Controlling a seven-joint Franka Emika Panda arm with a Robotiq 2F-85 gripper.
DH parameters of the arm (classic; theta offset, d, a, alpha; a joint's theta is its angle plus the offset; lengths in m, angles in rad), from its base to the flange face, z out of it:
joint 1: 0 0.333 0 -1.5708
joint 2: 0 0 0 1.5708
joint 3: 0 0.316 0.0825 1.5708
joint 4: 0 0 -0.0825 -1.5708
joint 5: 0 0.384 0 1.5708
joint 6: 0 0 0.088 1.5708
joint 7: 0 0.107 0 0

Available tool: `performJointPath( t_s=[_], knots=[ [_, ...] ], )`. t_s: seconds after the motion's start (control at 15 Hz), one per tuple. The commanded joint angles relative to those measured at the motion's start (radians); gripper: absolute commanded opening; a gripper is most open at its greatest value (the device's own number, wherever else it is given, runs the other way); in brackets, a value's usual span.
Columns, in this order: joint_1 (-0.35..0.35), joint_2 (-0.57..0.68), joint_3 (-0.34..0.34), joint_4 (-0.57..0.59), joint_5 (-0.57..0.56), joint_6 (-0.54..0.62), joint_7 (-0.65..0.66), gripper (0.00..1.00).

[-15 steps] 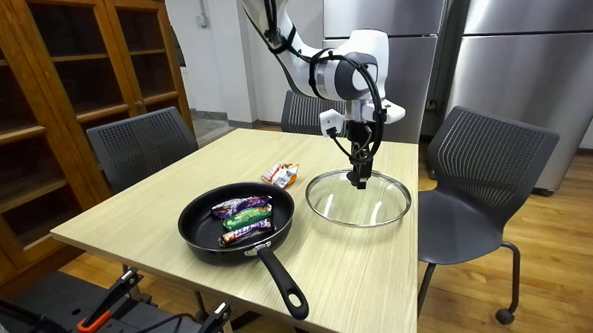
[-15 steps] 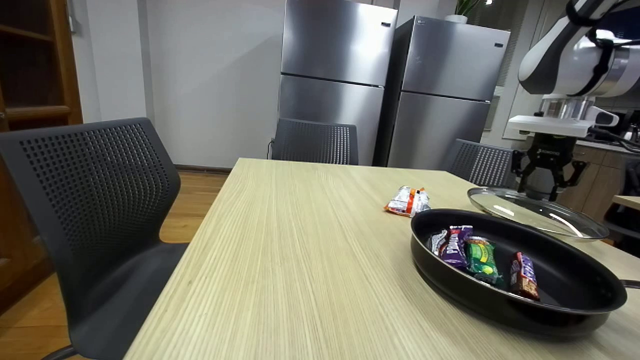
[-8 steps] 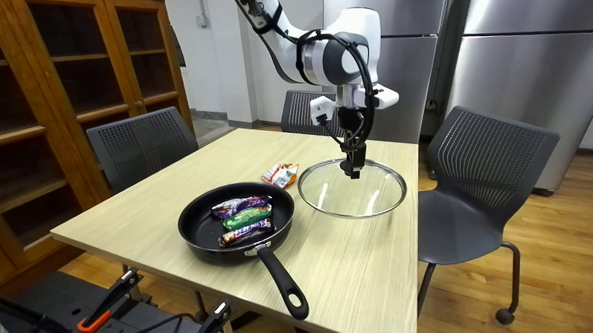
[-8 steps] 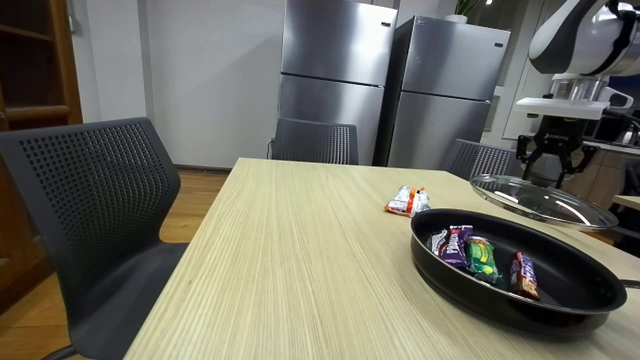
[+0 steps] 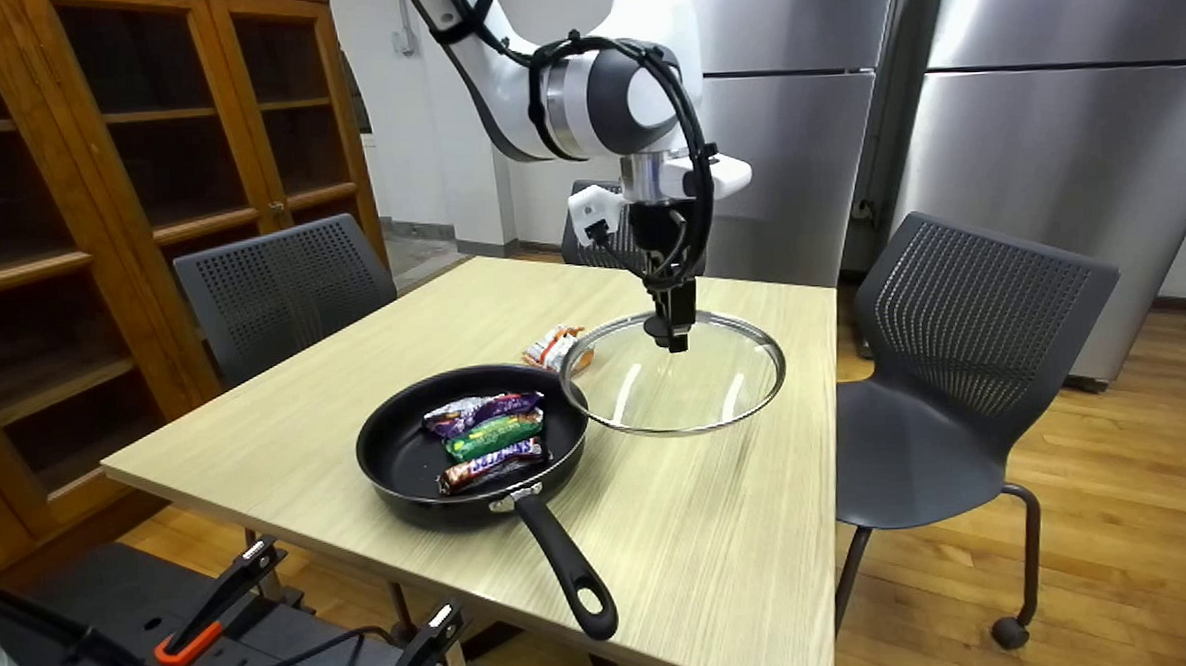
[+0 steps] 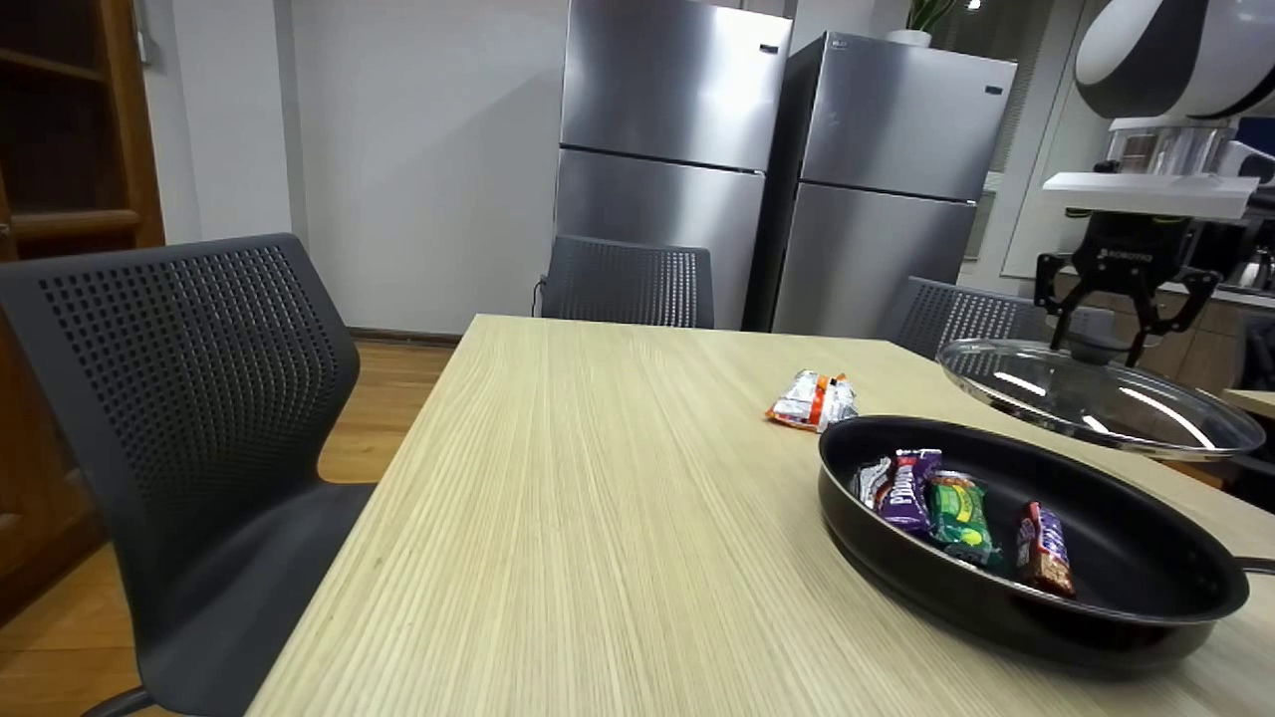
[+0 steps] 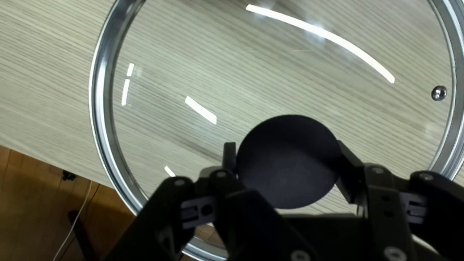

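My gripper point(image 5: 673, 334) is shut on the black knob point(image 7: 288, 163) of a clear glass lid point(image 5: 696, 394) with a metal rim. The wrist view shows one finger on each side of the knob. In an exterior view the lid point(image 6: 1106, 398) hangs level above the table. A black frying pan point(image 5: 393, 462) stands beside it, its handle toward the table's front edge. In the pan lie a purple packet point(image 5: 476, 411), a green packet point(image 5: 497, 435) and a brown Snickers bar point(image 5: 491, 465). A silver and orange packet point(image 6: 815, 400) lies on the table, partly seen through the lid.
The light wooden table point(image 5: 432, 320) has dark chairs around it: one at left point(image 5: 286, 296), one at right point(image 5: 955, 377), one behind the arm. Clamps point(image 5: 219, 600) stand on the robot's base at the front. A wooden cabinet point(image 5: 173, 121) and fridges point(image 6: 667, 119) stand behind.
My gripper has lifted the lid off the table and carried it toward the pan. In an exterior view the lid's rim now overlaps the pan's edge. The pan and packets have not moved.
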Motion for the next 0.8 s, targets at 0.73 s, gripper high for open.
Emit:
performJointPath(
  t_s=[0.73],
  knots=[
    [0.132, -0.314, 0.037, -0.392, -0.251, 0.122, 0.150, 0.39]
  ],
)
